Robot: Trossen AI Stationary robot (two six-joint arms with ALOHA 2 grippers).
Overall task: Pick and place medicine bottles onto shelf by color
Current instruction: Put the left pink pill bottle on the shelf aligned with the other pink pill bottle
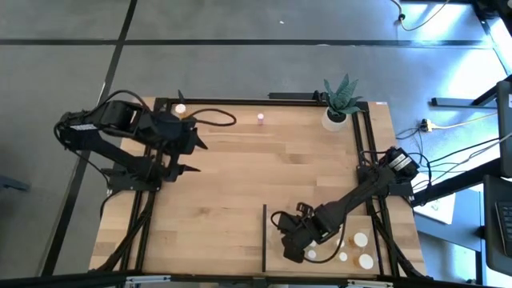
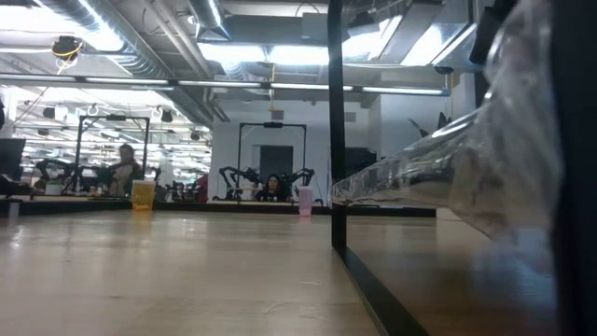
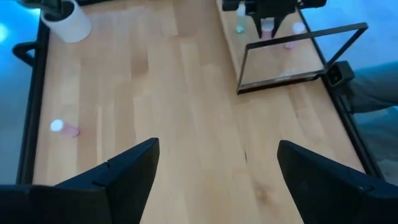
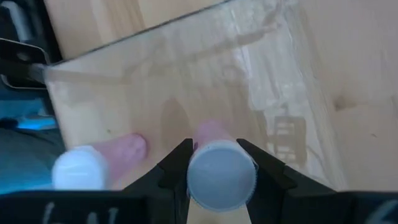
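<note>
Bench [image 1: 232, 200]: light plank top in a dark frame, seen from above, with both arms on it.
Shelf [image 1: 320, 220]: light-wood panel at the near right of the bench, with a thin dark upright edge on its left side.
Right jaws [image 4: 214, 165]: closed on a pink bottle [image 4: 217, 171] with a white cap, low over the near part of the shelf.
Second pink bottle [image 4: 93, 163]: standing on the shelf just beside the held one, its white cap toward the wrist camera.
Clear sheet [image 4: 186, 68]: a transparent panel crosses the right wrist view ahead of the held bottle, blurring the wood behind it; in the low view it slopes across the right of the frame.
Capped bottles [image 1: 362, 240]: several white caps sit on the shelf's near right corner, just beside the right arm; body colours too small to tell.
Left jaws [image 3: 214, 171]: wide open and holding nothing, at the far left of the bench, pointing across it toward the shelf.
Far pink bottle [image 1: 261, 119]: standing alone near the far edge, well apart from both arms.
Orange bottle [image 1: 181, 109]: at the far left edge, just beside the left arm.
Plant pot [image 1: 336, 117]: white, with a spiky green plant, at the far right corner.
Room: people sit at other benches beyond, in the low view.
</note>
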